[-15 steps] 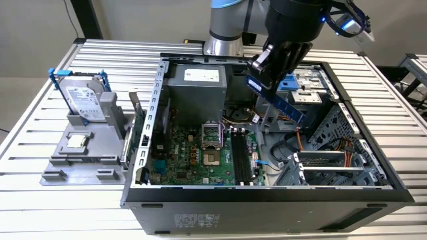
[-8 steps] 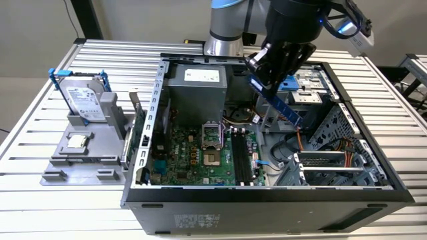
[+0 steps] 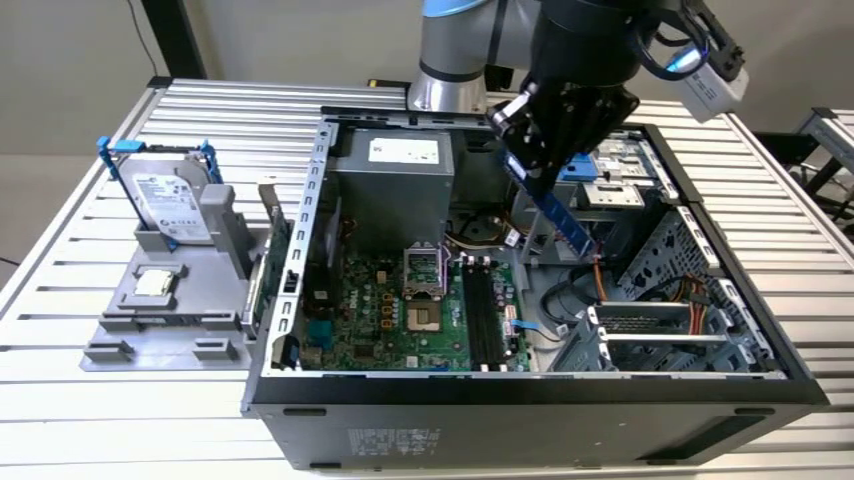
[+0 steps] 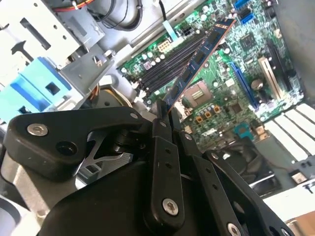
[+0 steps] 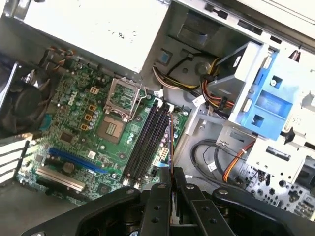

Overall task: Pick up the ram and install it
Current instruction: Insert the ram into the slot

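A black claw [image 3: 534, 168] hangs above an open computer case [image 3: 534, 385] on a slatted metal worktop [image 3: 80, 330]. It is clamped on the top end of the ram [image 3: 561, 215], which slants down below it, held in the air to the right of the motherboard's [image 3: 387, 320] black memory slots [image 3: 487, 320], not seated.

We see the open computer case [image 3: 534, 385] on the slatted table [image 3: 80, 420], the motherboard [image 3: 400, 320] on its floor. The hard drive [image 3: 171, 205] stands in a holder [image 3: 167, 300] at the exterior view's left. The ram [image 3: 554, 205] hangs tilted from the gripper [image 3: 527, 160] to the right of the memory slots [image 3: 483, 320].
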Robot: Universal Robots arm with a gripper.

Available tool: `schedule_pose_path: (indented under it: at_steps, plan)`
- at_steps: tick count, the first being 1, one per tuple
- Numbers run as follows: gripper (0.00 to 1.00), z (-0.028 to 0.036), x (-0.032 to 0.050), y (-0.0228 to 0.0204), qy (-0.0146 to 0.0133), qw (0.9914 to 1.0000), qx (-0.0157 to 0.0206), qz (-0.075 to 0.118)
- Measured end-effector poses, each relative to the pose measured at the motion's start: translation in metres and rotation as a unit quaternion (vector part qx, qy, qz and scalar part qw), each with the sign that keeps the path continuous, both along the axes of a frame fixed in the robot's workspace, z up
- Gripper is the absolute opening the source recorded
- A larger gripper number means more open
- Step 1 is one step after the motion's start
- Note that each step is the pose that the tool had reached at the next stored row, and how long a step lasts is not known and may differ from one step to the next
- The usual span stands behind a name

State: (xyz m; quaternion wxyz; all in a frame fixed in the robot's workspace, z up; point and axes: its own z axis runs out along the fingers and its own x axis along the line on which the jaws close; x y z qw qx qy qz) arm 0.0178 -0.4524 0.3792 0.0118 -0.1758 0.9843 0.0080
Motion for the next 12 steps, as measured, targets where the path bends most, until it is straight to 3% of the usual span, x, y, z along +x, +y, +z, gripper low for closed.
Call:
schedule_pose_path:
  at_steps: [3,6,9,12]
  plan:
    - [0.00,-0.0001,0.0000,0.0000,0.0000,0.99961,0.0000,-0.028]
    - [0.00,-0.0002,0.0000,0.0000,0.0000,0.99850,0.0000,-0.055]
    - [0.00,-0.0003,0.0000,0.0000,0.0000,0.99666,0.0000,-0.082]
    - [0.00,-0.0004,0.0000,0.0000,0.0000,0.99404,0.0000,-0.109]
